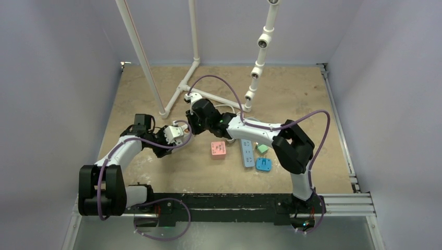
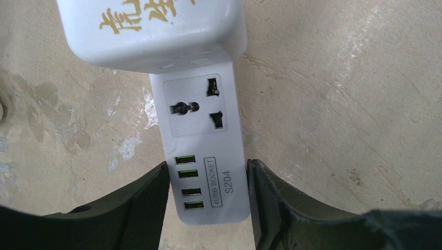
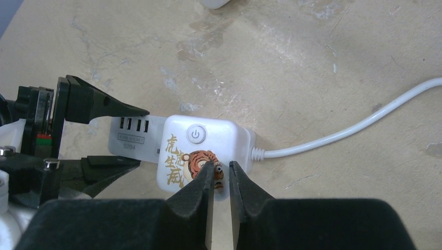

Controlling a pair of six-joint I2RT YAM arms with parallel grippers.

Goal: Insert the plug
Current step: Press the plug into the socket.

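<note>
Left gripper (image 2: 208, 174) is clamped on the socket strip (image 2: 200, 120) left of the tabletop's (image 2: 339, 78) centre; the corded plug (image 3: 200, 140) is set over its other end, below the right gripper (image 3: 221, 169), slightly open and empty.

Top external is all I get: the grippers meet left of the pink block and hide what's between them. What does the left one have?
Observer: The left gripper straddles a white strip, with its fingers against both long sides at the USB end.
Operator: Any free socket?
Observer: One bare socket, between the USB ports and the white cube on the far end.
Operator: And the right?
Observer: The right gripper is slightly open, tips in front of the cube's tiger print. I can't tell if they touch it.
</note>
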